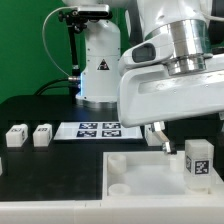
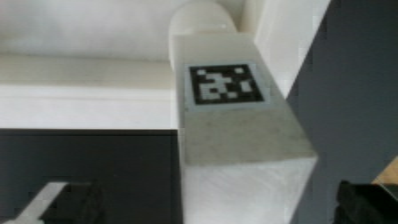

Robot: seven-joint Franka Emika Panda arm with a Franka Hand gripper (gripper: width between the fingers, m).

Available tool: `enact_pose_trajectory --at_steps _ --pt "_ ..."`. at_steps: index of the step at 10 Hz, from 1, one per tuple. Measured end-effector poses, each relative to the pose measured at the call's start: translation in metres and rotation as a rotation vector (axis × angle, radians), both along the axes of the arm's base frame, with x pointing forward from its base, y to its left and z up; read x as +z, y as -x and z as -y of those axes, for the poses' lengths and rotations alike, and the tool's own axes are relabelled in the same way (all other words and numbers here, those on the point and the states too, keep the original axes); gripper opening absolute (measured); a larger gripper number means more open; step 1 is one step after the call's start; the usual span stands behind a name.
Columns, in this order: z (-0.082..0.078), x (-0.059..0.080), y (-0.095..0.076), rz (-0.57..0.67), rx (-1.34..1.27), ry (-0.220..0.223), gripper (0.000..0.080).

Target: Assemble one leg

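Note:
A white leg (image 1: 197, 162) with a black-and-white tag stands upright on the white tray (image 1: 140, 178), at the exterior view's right. In the wrist view the same leg (image 2: 240, 130) runs between my fingers, tag facing the camera. My gripper (image 1: 195, 140) is open and straddles the leg. In the wrist view my gripper (image 2: 217, 205) shows a dark gap on each side of the leg, with one finger (image 2: 54, 205) on one side and the other at the frame edge. Only one finger (image 1: 158, 135) shows in the exterior view. Whether the leg's foot sits in a socket is hidden.
Two more white legs (image 1: 14, 136) (image 1: 42, 133) lie on the black table at the exterior view's left. The marker board (image 1: 97, 129) lies behind the tray. The tray has round corner sockets (image 1: 118, 160). The arm's white base (image 1: 100, 65) stands at the back.

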State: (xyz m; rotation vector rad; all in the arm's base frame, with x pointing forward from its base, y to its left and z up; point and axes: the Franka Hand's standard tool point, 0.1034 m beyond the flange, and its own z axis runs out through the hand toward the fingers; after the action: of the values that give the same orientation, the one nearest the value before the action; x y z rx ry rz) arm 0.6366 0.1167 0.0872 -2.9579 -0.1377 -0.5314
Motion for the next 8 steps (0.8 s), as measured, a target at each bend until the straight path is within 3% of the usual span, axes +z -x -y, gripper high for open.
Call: enact_pose_trajectory --at_steps 1,3,4,6,7,8 --pt "-0.004 -0.002 0.003 -0.140 0.001 -0.007 0.0649" --pt "-0.005 -0.004 -0.001 -0.284 0.016 -0.010 0.0649" --pt "-0.003 -0.006 0.006 -0.388 0.036 -0.007 0.0649" --pt "0.005 -0.013 -0.004 -0.328 0.022 -0.005 0.0649" --pt "0.004 -0.014 0.001 -0.346 0.020 -0.006 0.0649" --pt "0.004 -0.014 0.000 -0.349 -0.013 -0.013 0.0557"
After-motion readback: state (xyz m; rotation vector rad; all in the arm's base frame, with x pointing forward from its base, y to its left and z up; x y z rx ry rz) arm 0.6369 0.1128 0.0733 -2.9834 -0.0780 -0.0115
